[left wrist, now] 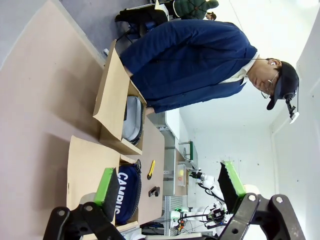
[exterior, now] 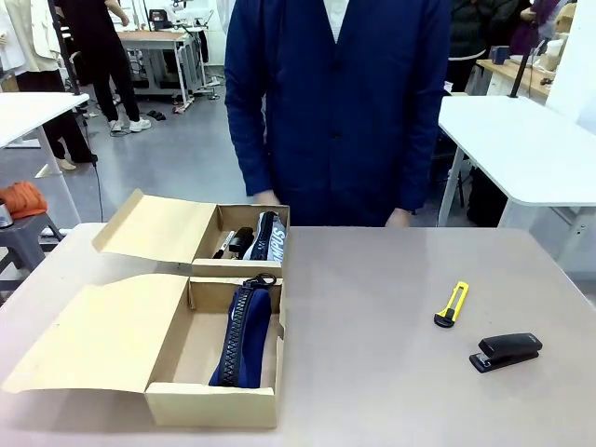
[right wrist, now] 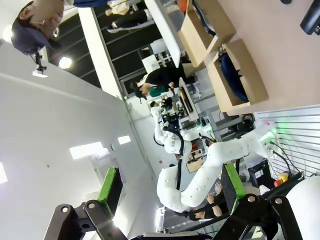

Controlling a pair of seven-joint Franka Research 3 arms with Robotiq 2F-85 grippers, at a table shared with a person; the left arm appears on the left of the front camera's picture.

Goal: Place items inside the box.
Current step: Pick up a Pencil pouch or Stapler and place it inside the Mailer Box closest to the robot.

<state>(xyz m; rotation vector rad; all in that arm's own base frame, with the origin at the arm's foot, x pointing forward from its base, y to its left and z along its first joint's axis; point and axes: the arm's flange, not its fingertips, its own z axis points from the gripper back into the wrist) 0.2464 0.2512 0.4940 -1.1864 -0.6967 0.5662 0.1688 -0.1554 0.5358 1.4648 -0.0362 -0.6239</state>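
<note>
Navy pencil case (exterior: 244, 335) lies lengthwise in the near box (exterior: 212, 405). A second pencil case (exterior: 268, 237) sits beside a marker (exterior: 224, 245) in the far box (exterior: 237, 268). The yellow utility knife (exterior: 453, 304) and black stapler (exterior: 505, 351) lie apart on the table (exterior: 372, 307), right of the boxes. The left gripper (left wrist: 169, 182) and right gripper (right wrist: 171, 184) have their jaws wide apart, empty.

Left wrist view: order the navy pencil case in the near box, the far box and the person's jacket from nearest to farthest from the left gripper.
1. The navy pencil case, lying in the near box, just past the left gripper.
2. The far box, farther up the table.
3. The person's jacket, beyond the table's far edge.
</note>
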